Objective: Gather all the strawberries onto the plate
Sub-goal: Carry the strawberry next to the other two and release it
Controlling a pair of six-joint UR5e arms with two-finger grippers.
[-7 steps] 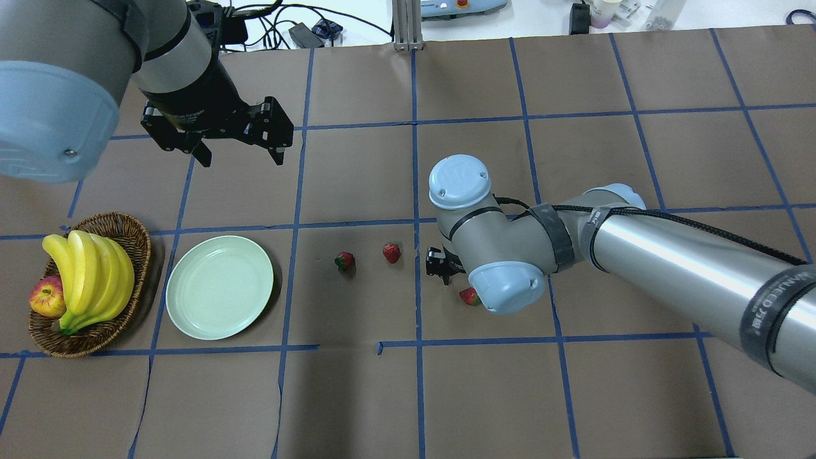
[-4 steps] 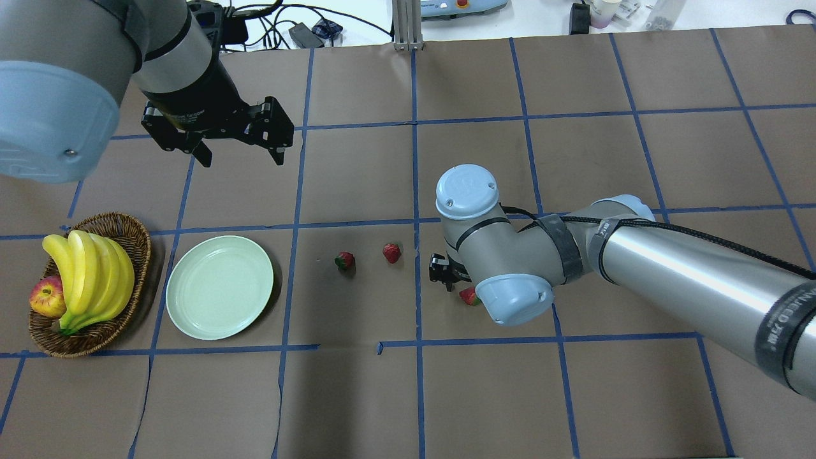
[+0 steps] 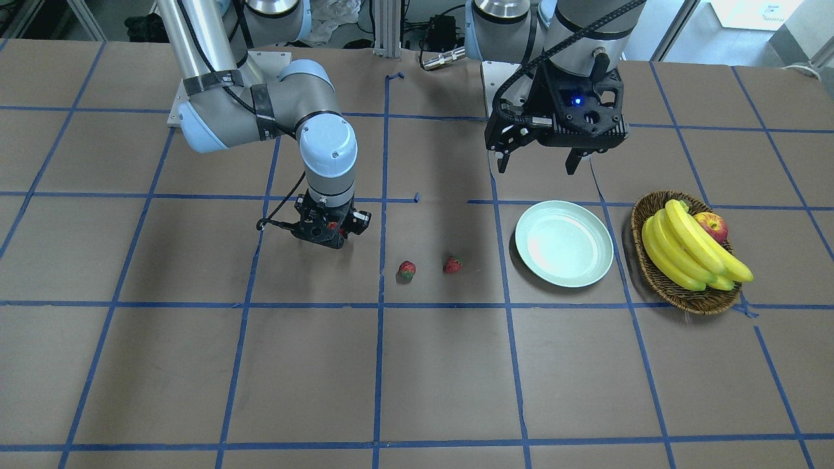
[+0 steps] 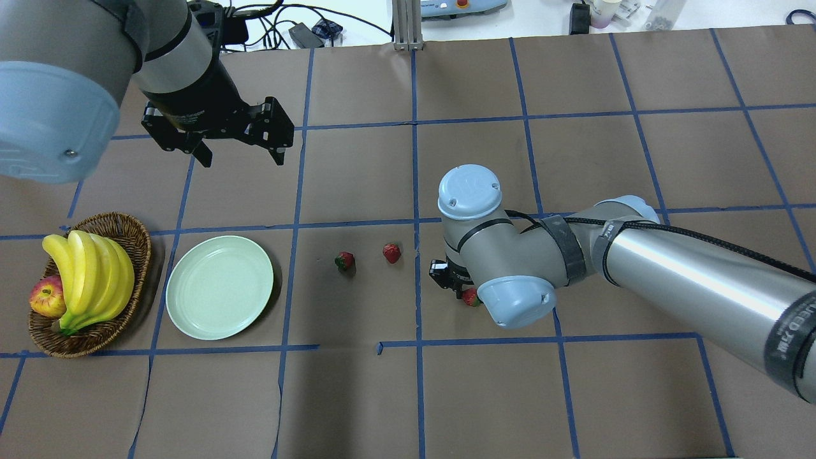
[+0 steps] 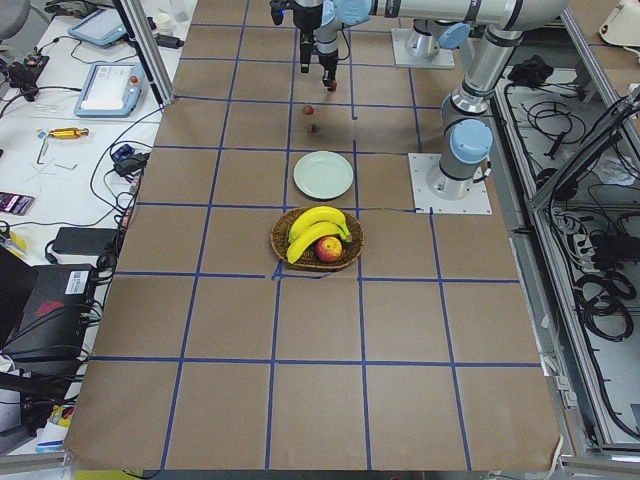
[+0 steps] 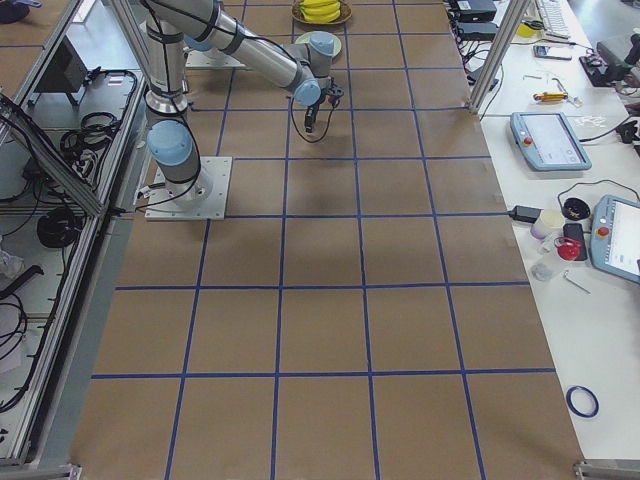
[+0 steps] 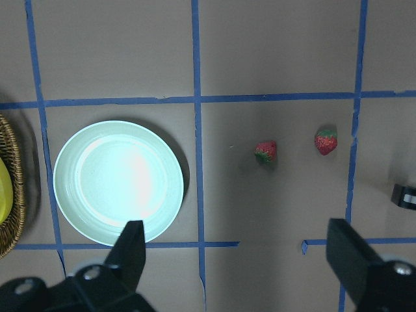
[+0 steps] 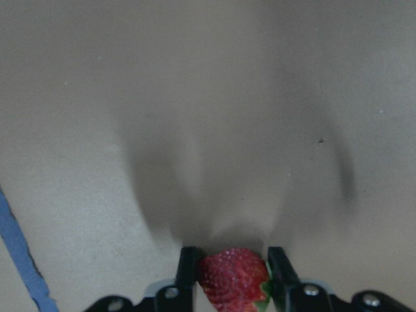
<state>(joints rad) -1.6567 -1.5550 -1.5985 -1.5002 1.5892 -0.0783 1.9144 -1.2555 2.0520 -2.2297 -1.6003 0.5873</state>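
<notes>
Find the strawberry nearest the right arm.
Overhead, that strawberry sits right of centre, pinched by the right end effector, right of the other two strawberries.

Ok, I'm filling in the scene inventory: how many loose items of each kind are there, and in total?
Strawberries: 3
Plate: 1
Basket: 1
Banana bunch: 1
Apple: 1
Total: 7

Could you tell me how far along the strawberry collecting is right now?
Done: nothing yet; the plate is empty. In hand: the right gripper looks closed on one strawberry. Left: carry it over, then fetch the two strawberries lying on the table. The left gripper hangs open.
</notes>
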